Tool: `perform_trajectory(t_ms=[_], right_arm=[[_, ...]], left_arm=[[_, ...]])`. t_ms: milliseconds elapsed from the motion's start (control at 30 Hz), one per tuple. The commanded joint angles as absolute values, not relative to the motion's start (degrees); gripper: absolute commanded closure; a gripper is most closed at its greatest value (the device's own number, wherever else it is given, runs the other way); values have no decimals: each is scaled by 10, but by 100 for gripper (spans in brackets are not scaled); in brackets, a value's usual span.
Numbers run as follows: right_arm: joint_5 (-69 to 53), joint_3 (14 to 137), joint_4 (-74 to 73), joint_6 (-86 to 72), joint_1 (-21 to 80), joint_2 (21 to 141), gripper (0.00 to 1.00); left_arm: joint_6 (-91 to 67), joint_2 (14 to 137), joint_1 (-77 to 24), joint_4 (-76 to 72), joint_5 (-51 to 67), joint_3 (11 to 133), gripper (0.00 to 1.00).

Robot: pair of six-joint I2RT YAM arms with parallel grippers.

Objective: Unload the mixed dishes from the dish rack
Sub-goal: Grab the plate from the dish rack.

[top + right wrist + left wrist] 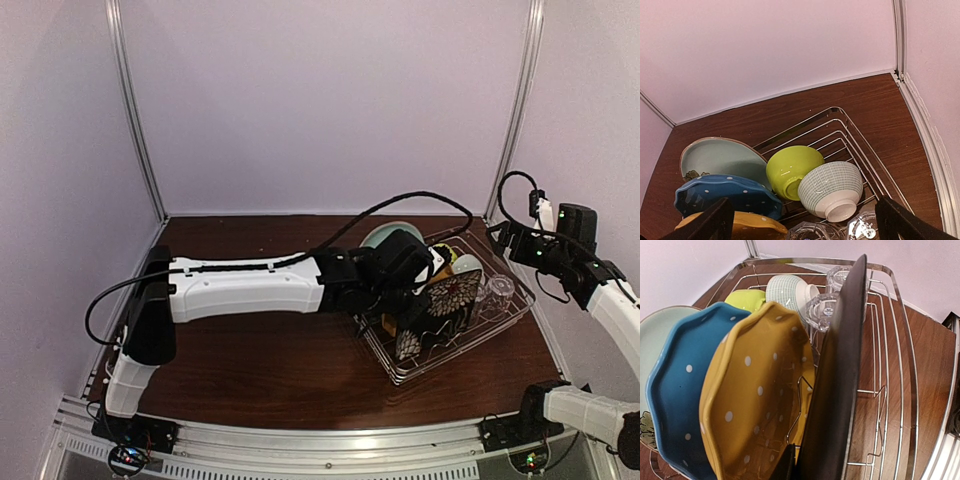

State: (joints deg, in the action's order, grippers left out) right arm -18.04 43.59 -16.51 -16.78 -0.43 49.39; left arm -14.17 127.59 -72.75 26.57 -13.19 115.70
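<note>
Dish rack (900,340), full of dishes, on the right side of the brown table (250,370).
The left gripper (807,467) pinches the black plate (840,365) standing in the rack. The right gripper (802,220) is wide open, holding nothing, above the right side of the rack.

Seen from above, the rack (505,315) lies on the table (270,370) toward 3 o'clock. In the left wrist view, the square plate (840,380) stands on edge in the rack. At its 9 o'clock the second plate (760,395), third plate (680,390) and last plate (655,345) stand in a row. Beyond them, at 12 o'clock, the left bowl (747,299) and right bowl (790,290) lie side by side. The near glass (821,312) and far glass (837,276) stand at 1 o'clock, just beside the square plate.
</note>
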Motion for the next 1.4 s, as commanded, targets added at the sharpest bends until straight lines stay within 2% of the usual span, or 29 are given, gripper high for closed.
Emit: perform_trajectory(t_ms=[0,500,1367], right_arm=[[-184,432,-166,-171,-10,490,0],[-185,434,-166,-171,-11,489,0],[-164,451,-186,-173,-12,477,0]], left_arm=[[-152,1213,-737,211,-111,1173,100],[-160,1145,-737,128,-103,1109,100],[-185,1063,-737,69,-22,1076,100]])
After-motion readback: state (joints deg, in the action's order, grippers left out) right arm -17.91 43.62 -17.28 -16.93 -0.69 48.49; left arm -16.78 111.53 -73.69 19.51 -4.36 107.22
